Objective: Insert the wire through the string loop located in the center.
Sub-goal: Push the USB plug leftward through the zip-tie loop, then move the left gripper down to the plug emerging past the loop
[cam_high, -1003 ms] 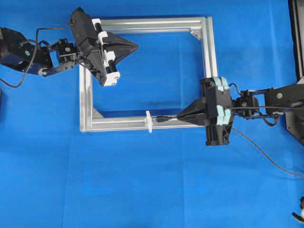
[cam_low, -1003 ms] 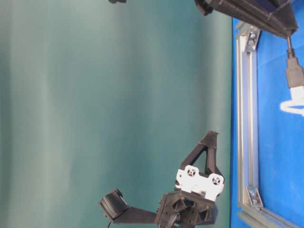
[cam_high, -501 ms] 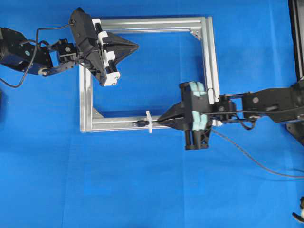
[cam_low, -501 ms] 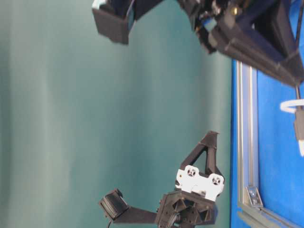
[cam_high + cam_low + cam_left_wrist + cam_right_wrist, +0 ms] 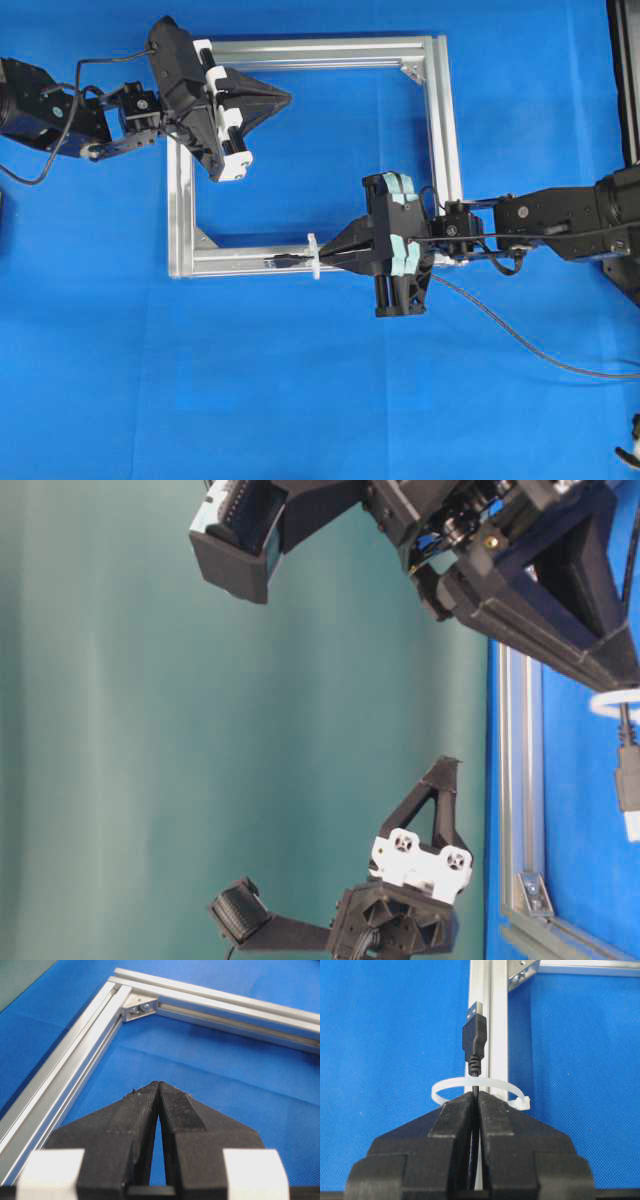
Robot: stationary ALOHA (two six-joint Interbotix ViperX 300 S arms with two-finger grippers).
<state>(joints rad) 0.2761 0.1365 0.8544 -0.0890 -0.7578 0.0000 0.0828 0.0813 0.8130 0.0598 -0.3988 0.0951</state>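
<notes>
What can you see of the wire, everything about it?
The wire is a thin black cable ending in a dark plug with a short metal tip. The right tool is shut on the cable just behind the plug. The plug has passed through the white string loop and lies over the silver frame bar. Behind the tool, the cable trails across the blue cloth.

right gripper moved left along the lower frame bar up to the loop, wire plug now past the loop rather than short of it, trailing wire drawn leftward too
</notes>
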